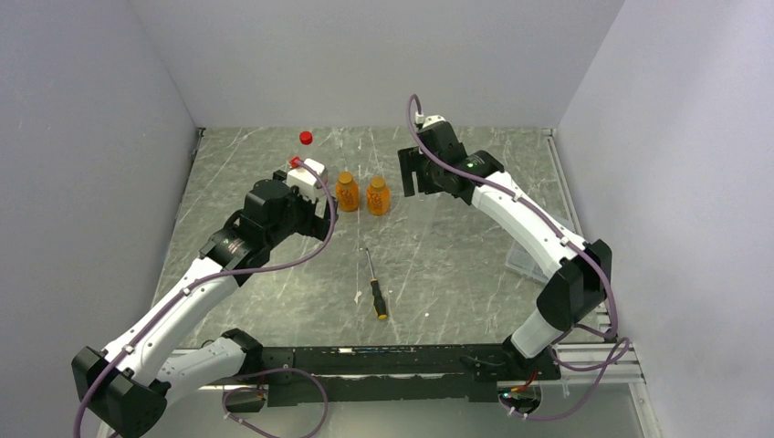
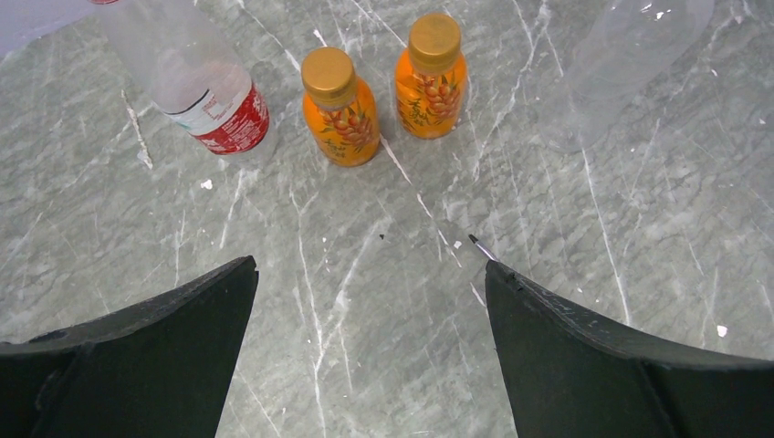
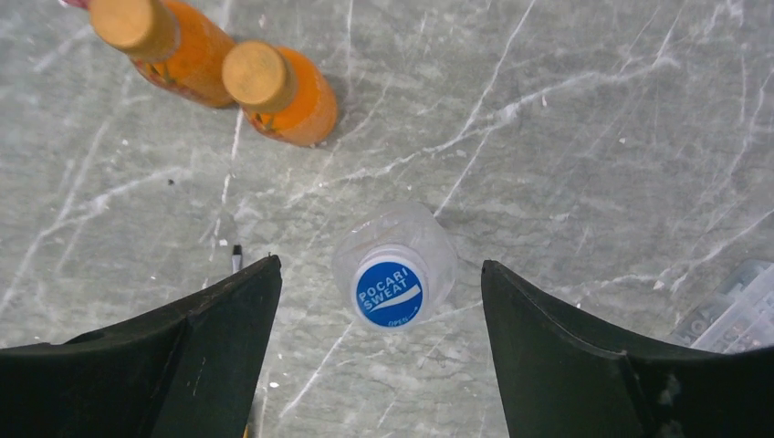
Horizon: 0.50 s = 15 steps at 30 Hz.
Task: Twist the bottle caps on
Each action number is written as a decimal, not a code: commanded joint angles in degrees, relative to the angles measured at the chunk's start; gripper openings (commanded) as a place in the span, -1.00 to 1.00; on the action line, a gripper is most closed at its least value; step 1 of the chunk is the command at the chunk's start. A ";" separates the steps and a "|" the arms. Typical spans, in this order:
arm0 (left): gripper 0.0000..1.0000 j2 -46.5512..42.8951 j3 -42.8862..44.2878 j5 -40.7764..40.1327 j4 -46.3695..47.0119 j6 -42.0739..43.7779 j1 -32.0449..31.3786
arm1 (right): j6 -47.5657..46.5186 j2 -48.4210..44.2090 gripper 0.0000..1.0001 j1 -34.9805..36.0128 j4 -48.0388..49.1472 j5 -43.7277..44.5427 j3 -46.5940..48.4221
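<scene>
The blue cap (image 3: 390, 293) sits on the tiny clear bottle (image 3: 431, 239), under my right gripper (image 3: 379, 263), whose jaws are spread clear of it. Both amber bottles (image 3: 306, 114) wear gold caps (image 3: 256, 76). One red cap (image 1: 306, 138) sits on a clear bottle behind them; my left gripper (image 2: 371, 263) hangs spread, empty.

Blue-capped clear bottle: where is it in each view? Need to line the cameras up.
Top external: not visible; the right gripper hangs over the spot just right of the orange bottles.
Left wrist: clear bottle in the top right corner, its top cut off by the frame edge.
Right wrist: centre, seen from above, blue cap between the open jaws.
Shared landmark: the two orange bottles, in all three views.
</scene>
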 commanded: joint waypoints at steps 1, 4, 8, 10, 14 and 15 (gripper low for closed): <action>0.99 1.04 5.45 3.08 -1.63 -1.45 0.30 | 1.24 -5.08 0.70 -0.19 -1.13 1.64 5.63; 0.99 2.75 9.04 3.04 -4.26 -3.20 0.31 | 1.92 -7.63 0.98 -0.21 -1.52 1.90 7.33; 0.99 5.34 14.51 4.79 -7.23 -4.94 0.30 | 2.69 -11.79 0.99 -0.16 -0.42 1.24 8.34; 0.99 7.18 17.53 2.87 -9.22 -7.63 0.35 | 3.34 -14.25 0.99 -0.21 1.19 0.20 7.78; 0.99 11.17 22.43 -2.18 -13.35 -11.50 0.30 | 4.71 -19.29 0.99 -0.21 5.24 -2.57 4.66; 0.99 11.71 23.11 -3.50 -13.78 -12.33 0.30 | 5.03 -20.39 0.99 -0.21 6.24 -3.30 3.82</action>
